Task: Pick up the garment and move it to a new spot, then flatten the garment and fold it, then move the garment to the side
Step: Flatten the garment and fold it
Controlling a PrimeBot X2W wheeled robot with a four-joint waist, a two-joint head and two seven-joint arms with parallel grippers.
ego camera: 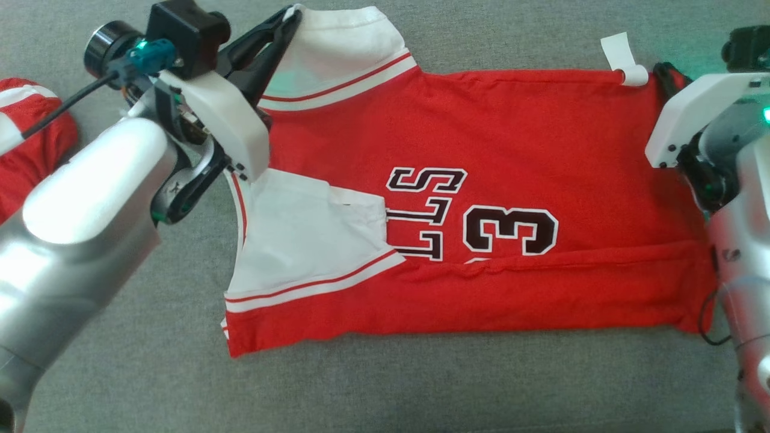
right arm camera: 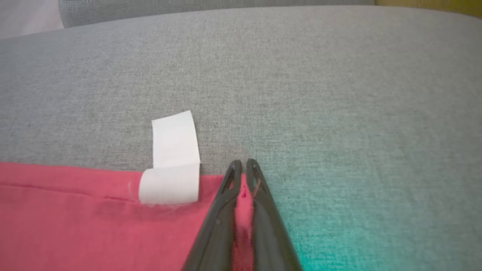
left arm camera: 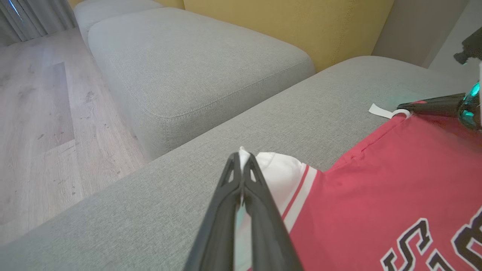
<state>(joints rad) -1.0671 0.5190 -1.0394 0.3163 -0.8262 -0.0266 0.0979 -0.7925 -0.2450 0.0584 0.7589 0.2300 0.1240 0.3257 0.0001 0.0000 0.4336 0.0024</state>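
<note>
Grey sofa cushion (ego camera: 421, 391) bearing the garment (ego camera: 511, 132), a red jersey with white sleeves, spread flat with its near long edge apparently turned up once over the print; relocating and flattening look done, while further folds and the shift aside remain. Left gripper (left arm camera: 241, 156) is clenched on the far white sleeve, right gripper (right arm camera: 243, 163) on the far hem corner beside a blank white tag (ego camera: 622, 57). Legible print: a black, white-edged numeral 3 (ego camera: 510, 230) and sideways letters, roughly "LLS", the rest hidden.

Grey sofa (left arm camera: 196, 71), wooden floor (left arm camera: 41, 124)
</note>
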